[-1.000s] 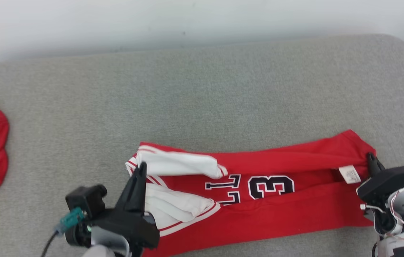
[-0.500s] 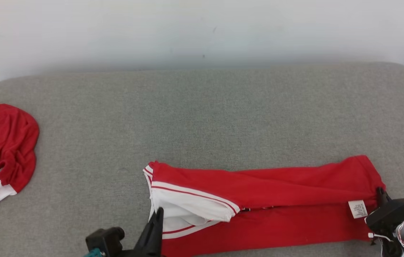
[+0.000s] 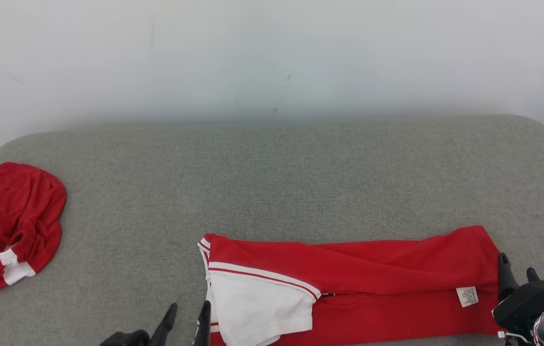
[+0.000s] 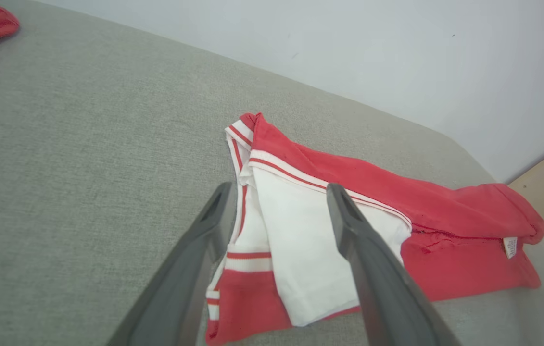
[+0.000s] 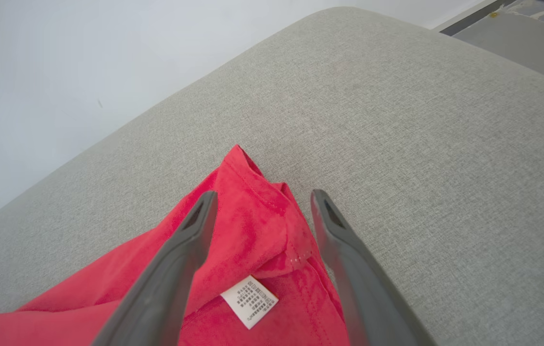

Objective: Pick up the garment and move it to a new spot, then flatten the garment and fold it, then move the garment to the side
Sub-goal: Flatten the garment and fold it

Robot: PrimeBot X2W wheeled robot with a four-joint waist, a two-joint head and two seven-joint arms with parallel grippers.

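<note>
- The left fingers [image 4: 190,269] are spread apart with nothing clamped between them. In the left wrist view they frame the white sleeve [image 4: 300,240] at the garment's collar end.
- In the head view the left fingers [image 3: 204,319] rise from the bottom edge, just beside the garment's left end. They do not touch the cloth.
- The right fingers [image 5: 170,269] are also apart and grip nothing. The folded hem corner shows between them in the right wrist view.
- In the head view the right fingers [image 3: 503,274] stand at the garment's right end, close to its white label [image 3: 467,296].
- The garment [image 3: 387,269] is a red shirt with white, red-striped trim. It lies folded lengthwise into a long band along the near edge of the surface [image 3: 272,178], between the two pairs of fingers.
- Its upper layer is folded down over the lower one, with the white sleeve lying flat on top at the left.
- A second red-and-white cloth [image 3: 17,221] sits crumpled at the far left of the surface, well apart from the garment.
- The grey, fabric-covered surface has rounded corners, and a pale wall [image 3: 272,57] stands behind it.
</note>
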